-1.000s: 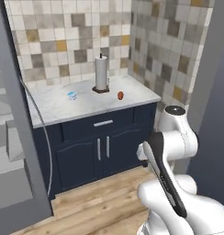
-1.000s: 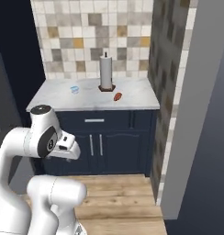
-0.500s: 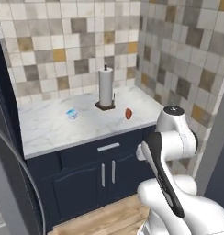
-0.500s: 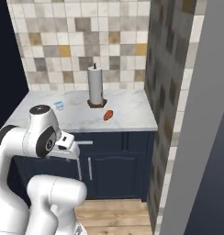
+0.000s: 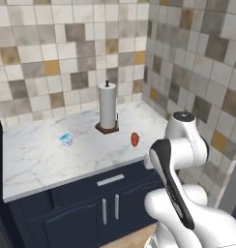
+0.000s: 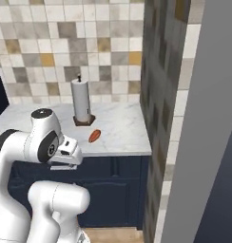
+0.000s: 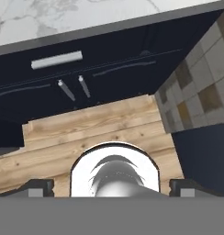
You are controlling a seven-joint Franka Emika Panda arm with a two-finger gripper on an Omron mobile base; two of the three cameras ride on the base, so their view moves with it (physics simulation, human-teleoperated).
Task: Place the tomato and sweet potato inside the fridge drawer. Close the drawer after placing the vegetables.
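1. You find the sweet potato (image 5: 134, 139) lying on the marble worktop (image 5: 37, 164), toward its right side, just in front and to the right of the paper towel holder (image 5: 108, 107). It is not touching the holder. In the right base view the same sweet potato (image 6: 94, 136) lies near the front edge of the worktop (image 6: 122, 137).

2. You cannot see the tomato or the fridge drawer in these pictures, so I cannot tell you where they are or if the drawer is open.

3. The gripper (image 7: 111, 186) is open wide and holds nothing. In the hand view it looks down at the wooden floor (image 7: 95, 128) and the dark blue cabinet (image 7: 109, 78) under the worktop, so it is not near the sweet potato.

4. My judgement: the task is at its beginning. The sweet potato is not picked up, nothing is placed, and closing the drawer is also left. You have all steps before you: reach the sweet potato, grasp it, carry it to the fridge, do the same for the tomato, then close the drawer.

5. A small blue and white object (image 5: 66, 139) stands on the left part of the worktop, well apart from the sweet potato. It is too small to say what it is.

6. No brand, label or writing can be read anywhere.
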